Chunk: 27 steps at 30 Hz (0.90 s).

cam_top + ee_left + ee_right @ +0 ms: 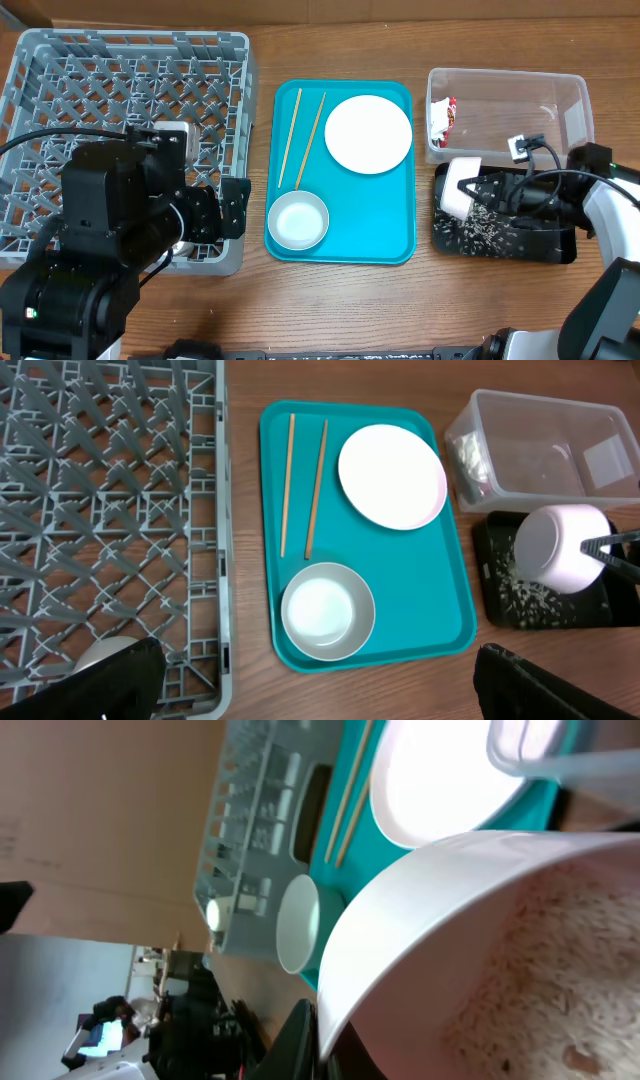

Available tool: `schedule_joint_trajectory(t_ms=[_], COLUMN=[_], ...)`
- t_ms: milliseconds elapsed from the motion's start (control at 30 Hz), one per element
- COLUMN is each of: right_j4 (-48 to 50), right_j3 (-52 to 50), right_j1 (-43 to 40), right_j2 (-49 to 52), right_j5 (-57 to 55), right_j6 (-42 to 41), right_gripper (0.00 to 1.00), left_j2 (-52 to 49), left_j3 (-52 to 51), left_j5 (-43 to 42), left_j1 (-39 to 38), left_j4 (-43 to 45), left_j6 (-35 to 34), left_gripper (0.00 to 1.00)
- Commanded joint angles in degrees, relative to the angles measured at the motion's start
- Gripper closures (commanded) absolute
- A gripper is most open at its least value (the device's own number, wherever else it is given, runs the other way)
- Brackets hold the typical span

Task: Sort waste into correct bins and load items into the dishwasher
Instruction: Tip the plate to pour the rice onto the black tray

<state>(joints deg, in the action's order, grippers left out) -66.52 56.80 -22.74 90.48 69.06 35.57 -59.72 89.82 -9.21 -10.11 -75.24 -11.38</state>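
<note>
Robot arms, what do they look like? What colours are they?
The left arm is chunky, boxy and all black, with black cables looping off it. The right arm has smooth white shells, black joints and a thin black cable.

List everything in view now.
rack: one, grey, left
teal tray: one, teal, centre
chopsticks: two, tan, on teal tray
plate: one, white, on teal tray
small bowl: one, white, on teal tray
tub: one, clear, right
wrapper: one, red-and-white, in tub
black tray: one, black, near tub
rice: many, white, in black tray
held bowl: one, white, tilted above black tray
left end effector: one, black, open near rack
right end effector: one, black, shut on held bowl
</note>
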Motion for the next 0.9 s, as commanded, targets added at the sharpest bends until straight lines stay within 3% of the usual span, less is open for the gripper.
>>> schedule_joint_trajectory(t_ms=[0,267,400,567,733,800,867], right_j4=[0.26,-3.67,-7.13,-12.24,-13.68,-13.75,-15.67], right_j3=[-0.87,-1.36,-1.36,-1.36,-1.36,-1.36,-1.36], right_j1=[-2.43,-9.35,-11.82,-11.72,-11.74,-11.74,-11.61], right_j2=[-0.39,-0.35,-0.33,-0.33,-0.31,-0.31,-0.31], right_j5=[4.94,6.16,7.43,9.42,9.68,11.43,12.83], right_j6=[3.87,6.54,11.78,19.15,21.62,18.29,22.36], right_gripper=[0.96,0.96,0.96,0.96,0.96,0.96,0.96], left_j2=[-0.28,-0.66,-0.94,-1.36,-1.95,-2.19,-2.43], left_j3=[0.33,0.33,0.33,0.33,0.33,0.33,0.33], left_j5=[0.39,0.42,0.39,0.39,0.39,0.39,0.39], left_j1=[-0.07,-0.07,-0.07,-0.07,-0.07,-0.07,-0.07], left_j4=[0.04,0.04,0.04,0.04,0.04,0.02,0.02], left_j6=[1.09,1.09,1.09,1.09,1.09,1.09,1.09], left_gripper=[0.0,0.0,0.0,0.0,0.0,0.0,0.0])
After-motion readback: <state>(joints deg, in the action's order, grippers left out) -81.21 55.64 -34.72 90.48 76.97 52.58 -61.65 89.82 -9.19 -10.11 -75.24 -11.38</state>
